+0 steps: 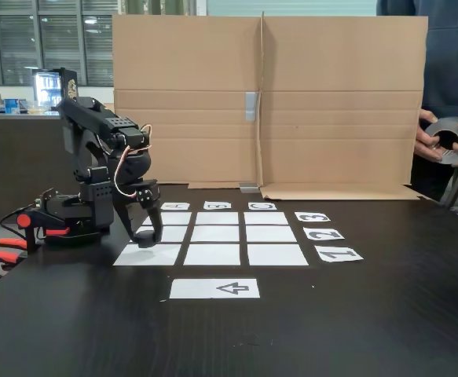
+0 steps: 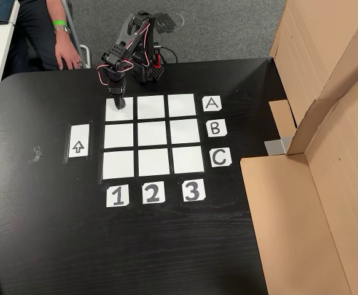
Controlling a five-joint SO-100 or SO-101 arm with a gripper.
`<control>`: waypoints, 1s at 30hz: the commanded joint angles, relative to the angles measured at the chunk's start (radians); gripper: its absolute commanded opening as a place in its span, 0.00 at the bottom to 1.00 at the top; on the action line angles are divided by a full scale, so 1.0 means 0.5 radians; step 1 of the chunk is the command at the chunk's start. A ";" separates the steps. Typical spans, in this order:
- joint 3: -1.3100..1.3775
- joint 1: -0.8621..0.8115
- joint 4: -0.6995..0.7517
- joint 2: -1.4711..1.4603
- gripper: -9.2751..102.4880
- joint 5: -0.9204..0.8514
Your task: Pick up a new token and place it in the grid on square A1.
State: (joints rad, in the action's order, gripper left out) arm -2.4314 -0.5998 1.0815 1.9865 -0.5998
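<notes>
- Nearest the fixed camera, bare black tabletop [image 1: 354, 330] is stretching out in front of the grid [image 1: 217, 234], with the arrow strip [image 1: 214, 288] lying just before the grid's front row.
- Square A1 [image 2: 118, 109] is sitting at the grid's corner nearest the arm's base [image 1: 64, 216], in line with the "A" label [image 2: 212, 103] and the "1" label [image 2: 118, 196].
- A dark lump at the tips of the jaws is looking like the token [image 1: 145, 242], touching or just above A1's paper; I cannot tell which.
- The gripper [image 1: 146, 233] is pointing steeply down over A1, the arm folding forward from its base; the jaws are standing narrow, seemingly holding the token.
- Risk, as I judge it: the token is sitting toward A1's edge on the base side, so opening could leave it straddling the border.
- Lifting away could also be dragging the loose paper, shifting the cell.
</notes>
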 commanded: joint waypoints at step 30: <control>0.295 -0.135 -0.043 -0.423 0.15 0.012</control>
State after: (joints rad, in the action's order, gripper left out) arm -2.3178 -0.6550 1.0646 1.7763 -0.5998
